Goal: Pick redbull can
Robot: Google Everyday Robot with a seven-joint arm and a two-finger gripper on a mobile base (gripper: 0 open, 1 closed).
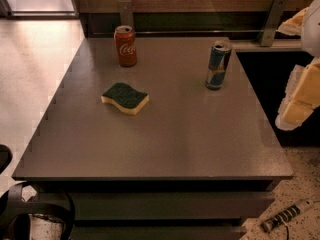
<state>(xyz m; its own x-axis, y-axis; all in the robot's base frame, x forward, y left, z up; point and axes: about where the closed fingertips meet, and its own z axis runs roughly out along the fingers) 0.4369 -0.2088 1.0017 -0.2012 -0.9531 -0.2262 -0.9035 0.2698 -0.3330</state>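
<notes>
Closest to the lens are a dark curved strap-looking thing (35, 209) at lower left and a striped tool (287, 215) lying on the speckled floor at lower right. Neither matters much. Next comes the grey bench (165, 149), with a green-topped yellow sponge (125, 98) left of middle. The gripper (300, 96) hangs off the bench's right edge, partly cut off by the frame, and the jaws are wide open. The redbull can (218, 65) stands upright on the right rear part of the bench, well apart from the sponge, with nothing holding it. Furthest back is a red Coke can (125, 46) near the rear left.

What I'd worry about: that can is tall and skinny, so coming in from the side and clipping it with one jaw before it's centred would probably tip it or shove it toward the back edge. Closing too high near the rim could let it slip. Grabbing the Coke by mistake seems unlikely, since they're well apart.
</notes>
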